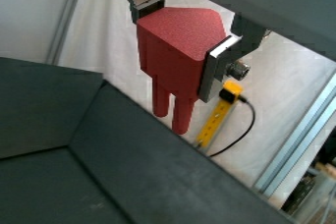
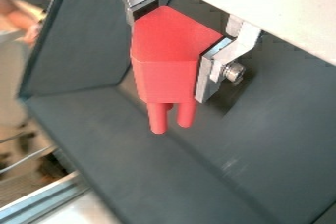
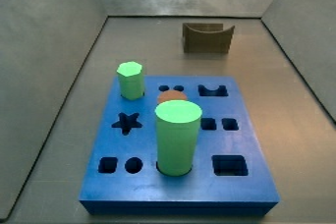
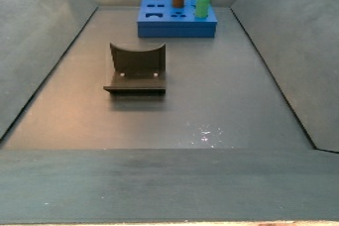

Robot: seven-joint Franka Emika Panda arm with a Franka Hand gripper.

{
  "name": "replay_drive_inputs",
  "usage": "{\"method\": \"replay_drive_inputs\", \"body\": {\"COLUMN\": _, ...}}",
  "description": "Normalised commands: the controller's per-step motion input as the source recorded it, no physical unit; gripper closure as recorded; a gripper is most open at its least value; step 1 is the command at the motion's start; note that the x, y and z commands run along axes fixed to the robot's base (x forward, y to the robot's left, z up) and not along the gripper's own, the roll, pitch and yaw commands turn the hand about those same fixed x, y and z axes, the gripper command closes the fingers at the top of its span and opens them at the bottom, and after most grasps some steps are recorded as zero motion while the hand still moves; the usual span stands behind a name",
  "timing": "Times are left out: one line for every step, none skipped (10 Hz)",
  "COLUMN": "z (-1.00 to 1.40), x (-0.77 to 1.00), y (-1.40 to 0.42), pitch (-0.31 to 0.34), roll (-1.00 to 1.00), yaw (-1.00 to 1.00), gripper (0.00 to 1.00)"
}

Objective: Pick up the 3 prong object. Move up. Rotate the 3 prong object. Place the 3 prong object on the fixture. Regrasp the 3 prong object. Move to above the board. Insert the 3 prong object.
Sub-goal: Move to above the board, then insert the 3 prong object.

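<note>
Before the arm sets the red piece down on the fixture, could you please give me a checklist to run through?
1. Red piece clamped in the gripper, as both wrist views show: ok.
2. Prongs clear of the fingers: ok.
3. Fixture notch free: ok.
4. Fixture standing upright on the floor: ok.
5. Gripper lined up over the fixture: cannot tell, since neither side view shows the gripper.

Even overhead light, soft floor glare, blurry wrist views, gripper (image 1: 188, 39) close-up
</note>
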Motion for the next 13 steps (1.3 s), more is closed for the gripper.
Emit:
{"method": "replay_drive_inputs", "body": {"z": -0.03, "x": -0.36, "y": -1.0, "pitch": -0.021, "roll": -1.0, "yaw": 0.01, "gripper": 1.0}}
{"method": "replay_drive_inputs", "body": {"z": -0.03, "x": -0.37, "y": -1.0, "pitch": -0.027, "roll": -1.0, "yaw": 0.0, "gripper": 1.0}}
{"method": "replay_drive_inputs", "body": {"z": -0.02, "x": -0.37, "y": -1.0, "pitch": -0.031, "roll": -1.0, "yaw": 0.0, "gripper": 1.0}}
{"method": "replay_drive_inputs", "body": {"z": -0.03, "x": -0.39, "y": -1.0, "pitch": -0.037, "roll": -1.0, "yaw": 0.0, "gripper": 1.0}}
{"method": "replay_drive_inputs", "body": {"z": -0.02, "x": -0.39, "y": -1.0, "pitch": -0.044, "roll": -1.0, "yaw": -0.01, "gripper": 1.0}}
{"method": "replay_drive_inputs", "body": {"z": -0.03, "x": -0.4, "y": -1.0, "pitch": -0.054, "roll": -1.0, "yaw": -0.01, "gripper": 1.0}}
{"method": "replay_drive_inputs", "body": {"z": -0.03, "x": -0.41, "y": -1.0, "pitch": -0.061, "roll": -1.0, "yaw": -0.01, "gripper": 1.0}}
{"method": "replay_drive_inputs", "body": {"z": -0.02, "x": -0.43, "y": -1.0, "pitch": -0.079, "roll": -1.0, "yaw": -0.02, "gripper": 1.0}}
{"method": "replay_drive_inputs", "body": {"z": -0.03, "x": -0.44, "y": -1.0, "pitch": -0.075, "roll": -0.83, "yaw": -0.02, "gripper": 1.0}}
{"method": "replay_drive_inputs", "body": {"z": -0.02, "x": -0.34, "y": -0.7, "pitch": -0.073, "roll": -0.5, "yaw": -0.01, "gripper": 1.0}}
{"method": "replay_drive_inputs", "body": {"z": -0.01, "x": -0.2, "y": -0.38, "pitch": -0.052, "roll": -0.29, "yaw": -0.01, "gripper": 1.0}}
{"method": "replay_drive_inputs", "body": {"z": -0.01, "x": -0.12, "y": -0.22, "pitch": -0.033, "roll": -0.19, "yaw": 0.0, "gripper": 1.0}}
{"method": "replay_drive_inputs", "body": {"z": -0.02, "x": 0.0, "y": 0.0, "pitch": -0.031, "roll": -0.01, "yaw": 0.0, "gripper": 1.0}}
